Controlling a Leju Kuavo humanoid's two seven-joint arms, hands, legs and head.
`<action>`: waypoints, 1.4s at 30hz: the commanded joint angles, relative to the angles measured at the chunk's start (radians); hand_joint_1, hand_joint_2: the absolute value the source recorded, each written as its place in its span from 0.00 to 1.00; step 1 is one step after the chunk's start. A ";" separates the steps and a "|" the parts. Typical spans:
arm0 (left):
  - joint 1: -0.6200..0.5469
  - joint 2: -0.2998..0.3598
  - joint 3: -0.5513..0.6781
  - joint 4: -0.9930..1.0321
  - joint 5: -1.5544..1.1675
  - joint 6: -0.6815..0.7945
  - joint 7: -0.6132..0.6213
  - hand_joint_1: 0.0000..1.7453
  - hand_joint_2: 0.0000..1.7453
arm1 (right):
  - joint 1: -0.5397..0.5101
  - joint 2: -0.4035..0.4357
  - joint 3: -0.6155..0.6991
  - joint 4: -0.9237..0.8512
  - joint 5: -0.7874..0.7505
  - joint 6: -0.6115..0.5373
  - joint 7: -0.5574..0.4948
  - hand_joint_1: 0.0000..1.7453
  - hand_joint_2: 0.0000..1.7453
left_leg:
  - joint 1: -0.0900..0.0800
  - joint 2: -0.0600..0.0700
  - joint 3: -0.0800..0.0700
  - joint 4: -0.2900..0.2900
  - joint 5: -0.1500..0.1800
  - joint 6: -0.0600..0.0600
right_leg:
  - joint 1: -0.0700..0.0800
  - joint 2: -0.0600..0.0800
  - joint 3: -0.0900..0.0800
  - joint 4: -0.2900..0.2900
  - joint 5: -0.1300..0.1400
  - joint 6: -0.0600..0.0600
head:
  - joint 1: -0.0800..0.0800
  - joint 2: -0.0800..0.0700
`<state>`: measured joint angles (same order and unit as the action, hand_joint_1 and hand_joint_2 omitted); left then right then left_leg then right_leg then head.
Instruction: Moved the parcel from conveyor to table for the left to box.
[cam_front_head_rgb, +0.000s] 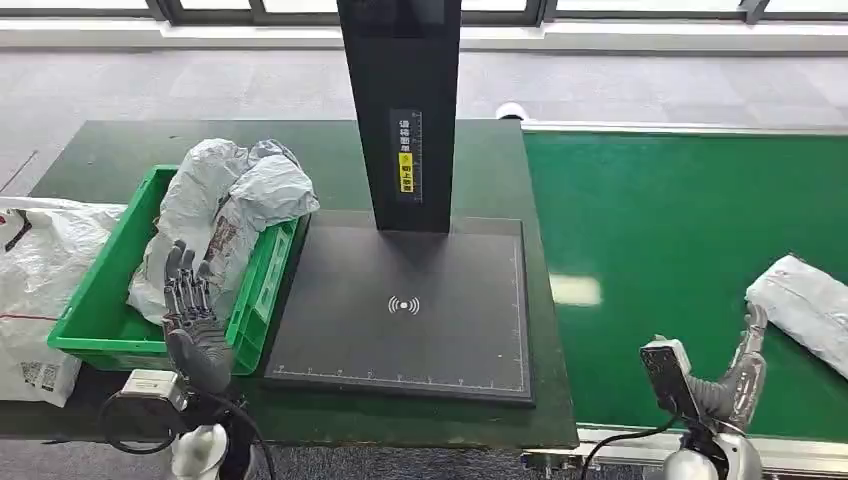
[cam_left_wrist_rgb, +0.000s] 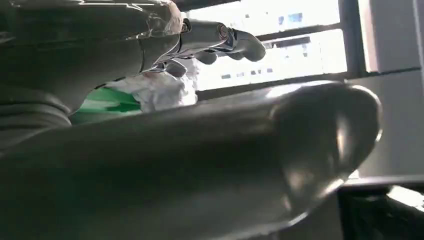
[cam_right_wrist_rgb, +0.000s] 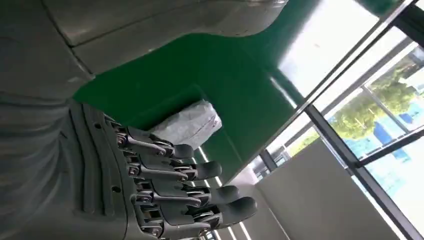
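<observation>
Parcel lies on the green conveyor, at its right side, not yet moved. Right hand is raised just beside it, fingers apart, holding nothing; palm faces left, away from the parcel, likely not yet lined up for a grab. Left hand waits at the near wall of the green box, fingers straight and released, apparently ready to take over. Box already holds grey bags. Black scanner pad sits between box and conveyor, the likely drop spot.

A crumpled white parcel lies flat on the green conveyor, near its right edge; the green box on the table holds grey-white bags
</observation>
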<state>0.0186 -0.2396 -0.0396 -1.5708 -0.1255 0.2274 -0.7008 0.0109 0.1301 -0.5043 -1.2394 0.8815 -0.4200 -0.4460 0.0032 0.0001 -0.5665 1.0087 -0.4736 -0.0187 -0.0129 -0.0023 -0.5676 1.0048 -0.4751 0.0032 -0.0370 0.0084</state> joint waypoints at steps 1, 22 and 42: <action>0.007 0.046 -0.104 -0.083 0.036 -0.059 0.003 0.00 0.00 | -0.034 -0.101 -0.057 0.156 0.177 -0.066 0.111 0.00 1.00 | 0.000 -0.001 0.000 -0.001 0.000 0.001 | 0.000 0.000 0.001 -0.001 0.000 0.000 | 0.000 0.000; 0.020 0.058 -0.109 -0.135 0.049 -0.084 0.003 0.00 0.00 | -0.310 -0.509 -0.063 0.840 0.688 -0.002 0.522 0.00 1.00 | -0.002 0.002 0.000 0.000 -0.001 0.002 | -0.003 0.002 0.000 -0.002 0.001 0.001 | 0.000 0.000; 0.009 0.040 -0.081 -0.092 0.054 -0.133 0.003 0.00 0.00 | -0.349 -0.577 -0.165 0.937 0.614 0.038 0.528 0.00 1.00 | -0.003 0.001 0.000 -0.001 -0.001 0.003 | -0.004 0.001 0.000 -0.002 0.001 0.002 | 0.000 0.000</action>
<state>0.0501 -0.2155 -0.1316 -1.7285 -0.0736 0.1102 -0.7008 -0.2813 -0.4452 -0.5760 -0.4051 1.5041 -0.3830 0.0713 0.0004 -0.0001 -0.5682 1.0097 -0.4751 -0.0157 -0.0172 -0.0025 -0.5685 1.0044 -0.4750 0.0057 -0.0366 0.0084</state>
